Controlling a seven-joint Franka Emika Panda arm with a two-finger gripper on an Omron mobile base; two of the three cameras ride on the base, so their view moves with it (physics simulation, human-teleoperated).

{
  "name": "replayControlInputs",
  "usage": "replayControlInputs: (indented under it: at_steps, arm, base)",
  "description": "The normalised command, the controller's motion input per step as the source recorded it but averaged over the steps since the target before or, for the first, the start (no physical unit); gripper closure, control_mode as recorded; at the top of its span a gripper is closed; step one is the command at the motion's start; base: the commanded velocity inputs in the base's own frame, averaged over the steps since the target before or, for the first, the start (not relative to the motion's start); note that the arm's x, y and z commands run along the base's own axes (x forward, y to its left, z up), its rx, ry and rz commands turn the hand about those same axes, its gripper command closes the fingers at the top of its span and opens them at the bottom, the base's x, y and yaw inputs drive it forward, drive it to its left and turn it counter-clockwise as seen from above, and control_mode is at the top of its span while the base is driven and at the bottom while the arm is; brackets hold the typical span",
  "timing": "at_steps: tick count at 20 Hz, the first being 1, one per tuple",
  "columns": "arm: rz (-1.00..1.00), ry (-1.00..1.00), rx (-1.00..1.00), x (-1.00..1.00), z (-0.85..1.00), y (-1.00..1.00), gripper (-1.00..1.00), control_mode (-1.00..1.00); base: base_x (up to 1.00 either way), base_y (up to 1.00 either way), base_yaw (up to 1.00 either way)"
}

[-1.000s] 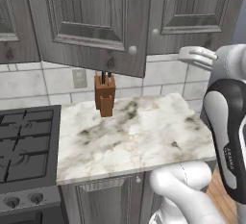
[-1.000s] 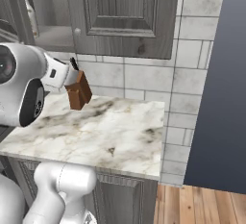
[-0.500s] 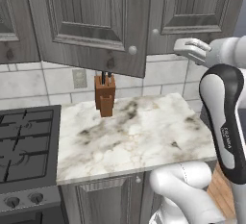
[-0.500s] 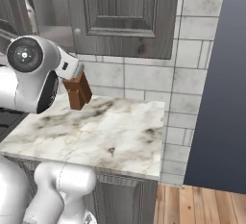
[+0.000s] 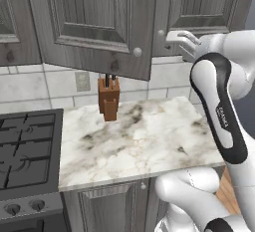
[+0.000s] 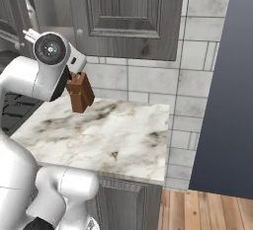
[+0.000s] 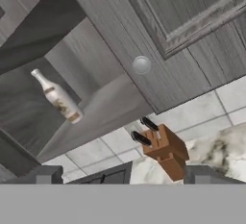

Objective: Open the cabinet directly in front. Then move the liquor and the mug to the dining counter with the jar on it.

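1. The dark grey wood-grain wall cabinet (image 7: 158, 35) is standing with one door swung open ahead of the gripper (image 7: 120, 176), whose tips are standing wide apart, holding nothing.
2. The slim cream liquor bottle (image 7: 58, 98) is standing on the shelf inside, beyond the tips and to their left in the hand view.
3. The brown knife block (image 5: 109, 99) is sitting below; the left base view is hiding the shelf behind the door.

both base views look forward and down at the knife block (image 5: 109, 99); the rolled hand view shares it, beyond the gripper (image 7: 122, 175).
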Motion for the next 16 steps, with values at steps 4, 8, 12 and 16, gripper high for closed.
replayControlInputs:
  at_steps: [4, 8, 12, 16]
  arm:
    - [0.00, 0.04, 0.05, 0.65, 0.00, 0.53, -1.00, -1.00]
    - [0.00, 0.03, 0.01, 0.15, 0.00, 0.08, -1.00, -1.00]
    - [0.20, 0.01, -0.01, -0.36, 0.00, 0.41, -1.00, -1.00]
    - [0.49, 0.00, -0.03, -0.30, 0.00, 0.97, -1.00, -1.00]
  base:
    - [0.00, 0.00, 0.00]
    - [0.00, 0.00, 0.00]
    - [0.00, 0.00, 0.00]
    - [0.00, 0.00, 0.00]
